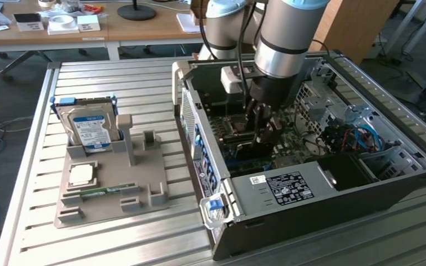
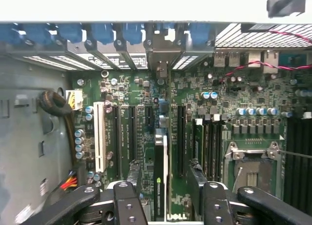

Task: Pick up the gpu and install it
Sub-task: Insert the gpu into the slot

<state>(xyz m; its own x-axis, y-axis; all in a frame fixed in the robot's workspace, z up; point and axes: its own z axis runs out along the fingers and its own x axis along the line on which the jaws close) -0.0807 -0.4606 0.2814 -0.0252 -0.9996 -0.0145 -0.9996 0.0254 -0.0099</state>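
Exterior view
Arm: grey Universal Robots arm reaching down from the upper middle of the frame into the case.
Claw (image 1: 261, 141): low inside the case, over the green motherboard (image 1: 287, 147).
Case: one black open-sided computer tower (image 1: 309, 221) lying on the slatted aluminium bench (image 1: 124, 77), toward the exterior view's right. It contains the motherboard, a grey labelled power supply box (image 1: 287, 187) and blue cables (image 1: 361, 136).
Tray: one grey moulded parts holder (image 1: 142, 191) toward the exterior view's left, well apart from the claw.
Tray contents: one silver hard drive with a blue-white label (image 1: 89, 128) standing upright in a slot, one square silvery processor chip (image 1: 82, 174) lying flat, and one narrow green RAM stick (image 1: 98, 193) lying flat.

Wrist view
Gpu (image 2: 160, 152): one thin dark expansion card with a pale edge, seen edge-on, standing in a motherboard slot.
Long axis: along the slot, parallel to the neighbouring black slots. Its metal bracket end points at the case's rear wall with the row of blue clips (image 2: 102, 32).
Claw state: spread wide and gripping nothing. The black fingers (image 2: 196, 178) stand on either side of the gpu, with a gap on each side.
Slots: one white slot (image 2: 100, 137) and several black ones.
Socket: one metal-framed processor socket (image 2: 251, 166).
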